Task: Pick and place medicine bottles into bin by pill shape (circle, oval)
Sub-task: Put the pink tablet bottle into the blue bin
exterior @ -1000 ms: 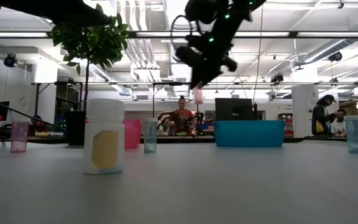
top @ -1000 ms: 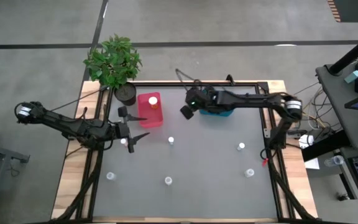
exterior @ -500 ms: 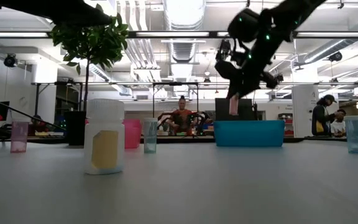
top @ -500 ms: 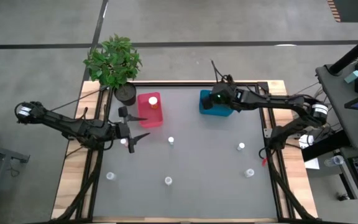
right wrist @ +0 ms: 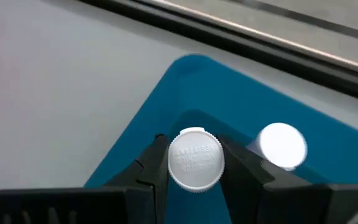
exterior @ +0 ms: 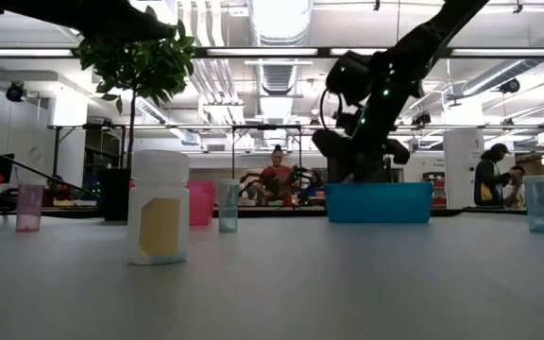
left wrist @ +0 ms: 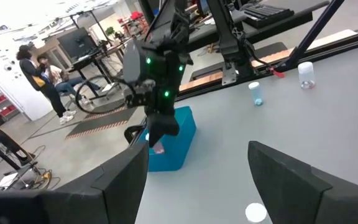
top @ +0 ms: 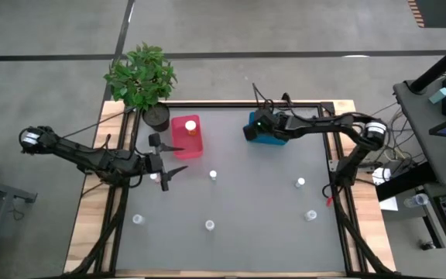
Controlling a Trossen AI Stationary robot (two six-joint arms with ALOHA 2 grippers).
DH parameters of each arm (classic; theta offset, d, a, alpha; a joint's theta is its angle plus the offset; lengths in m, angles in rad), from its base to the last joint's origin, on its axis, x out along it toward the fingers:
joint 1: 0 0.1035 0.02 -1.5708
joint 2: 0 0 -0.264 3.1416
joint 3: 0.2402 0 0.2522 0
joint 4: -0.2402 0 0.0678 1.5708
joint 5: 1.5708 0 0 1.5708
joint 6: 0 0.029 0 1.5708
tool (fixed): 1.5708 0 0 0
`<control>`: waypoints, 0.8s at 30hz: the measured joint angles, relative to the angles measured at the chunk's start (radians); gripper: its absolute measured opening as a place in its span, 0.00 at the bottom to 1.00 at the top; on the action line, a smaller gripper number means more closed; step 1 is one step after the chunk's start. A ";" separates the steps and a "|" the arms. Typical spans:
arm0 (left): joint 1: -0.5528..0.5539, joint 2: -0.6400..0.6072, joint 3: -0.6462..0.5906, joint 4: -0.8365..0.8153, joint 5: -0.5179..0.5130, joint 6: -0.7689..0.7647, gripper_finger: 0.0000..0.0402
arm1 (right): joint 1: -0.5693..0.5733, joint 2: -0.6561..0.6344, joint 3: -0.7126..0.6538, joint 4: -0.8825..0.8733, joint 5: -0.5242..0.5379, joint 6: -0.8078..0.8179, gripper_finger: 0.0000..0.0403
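Left gripper [top: 163,171] hangs over the table's left part, fingers spread wide, nothing held, one white-capped bottle [top: 154,176] just beside them. Pink-red bin [top: 186,137] sits at the back left next to the plant pot [top: 156,116], with one bottle [top: 191,127] inside. Loose bottles stand apart on the gray table [top: 246,186]: front left [top: 137,219], front middle [top: 210,225], middle [top: 213,176], right [top: 300,183], front right [top: 310,215]. Low view has a big near bottle with a yellow label [exterior: 159,207], a pinkish one [exterior: 29,207] far left, a clear one [exterior: 228,205] by the pink bin.

Right gripper [right wrist: 194,162] is over the teal bin [top: 269,133] at the back, right of centre, fingers [right wrist: 150,167] closed on a white-capped bottle [right wrist: 195,159], held over the bin's inside. Second white cap [right wrist: 282,146] sits in the teal bin beside it. Left wrist view shows the gripped bottle [left wrist: 158,147], pinkish, low at the bin's opening.

People show in the room behind.
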 joint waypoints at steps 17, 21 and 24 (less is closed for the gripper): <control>0.000 0.000 0.000 0.000 0.000 -0.003 0.64 | 0.000 0.091 0.035 0.022 0.035 0.010 0.26; 0.000 0.000 0.000 0.000 0.000 -0.003 0.64 | 0.000 0.091 0.034 0.022 0.035 0.009 0.26; 0.000 0.000 0.000 0.000 0.000 -0.003 0.64 | 0.000 0.091 0.034 0.022 0.035 0.009 0.26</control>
